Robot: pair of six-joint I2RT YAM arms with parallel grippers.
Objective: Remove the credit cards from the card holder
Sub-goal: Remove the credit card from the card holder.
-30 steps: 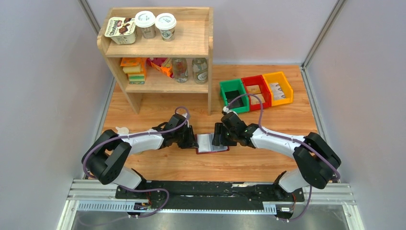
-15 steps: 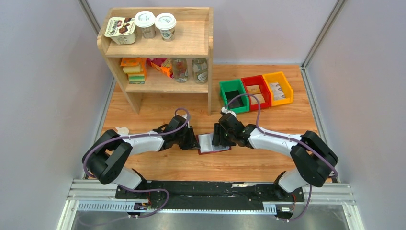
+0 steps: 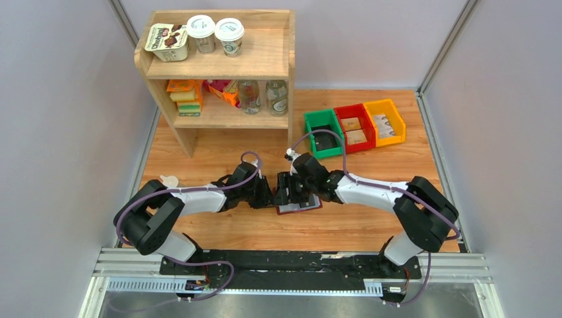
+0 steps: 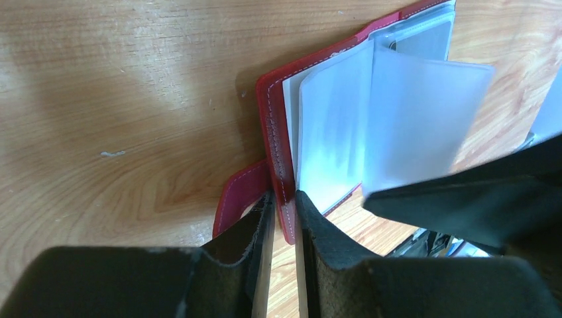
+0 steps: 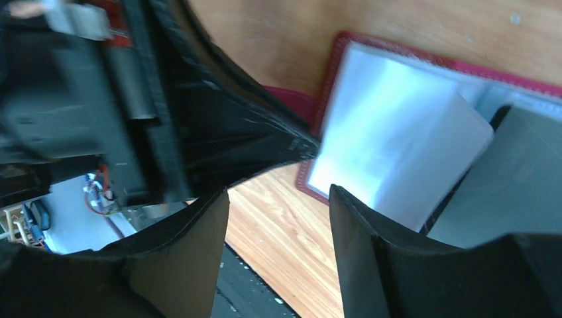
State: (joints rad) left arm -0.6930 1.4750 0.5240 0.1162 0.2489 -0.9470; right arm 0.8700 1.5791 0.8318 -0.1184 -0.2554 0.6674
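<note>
The dark-red card holder (image 3: pixel 299 209) lies open on the table, its clear sleeves (image 4: pixel 344 126) fanned up. My left gripper (image 4: pixel 283 207) is shut on the left edge of the holder's red cover (image 4: pixel 270 139), just beside the closing tab (image 4: pixel 237 199). My right gripper (image 5: pixel 278 209) hangs open over the sleeves, one finger (image 5: pixel 361 245) against a loose sleeve (image 5: pixel 397 139). A greyish credit card (image 4: pixel 424 40) shows inside a far sleeve, and a grey face (image 5: pixel 513 175) shows at the right of the right wrist view. In the top view the right gripper (image 3: pixel 286 189) hides most of the holder.
A wooden shelf (image 3: pixel 225 73) with cups, bottles and packets stands at the back left. Green (image 3: pixel 311 129), red (image 3: pixel 342 112) and yellow (image 3: pixel 397 119) bins sit at the back right with small flat items inside. Both grippers stand nearly tip to tip.
My right gripper has slid left across the open holder toward the left gripper. The left gripper stays at the cover's edge and has closed slightly tighter.
</note>
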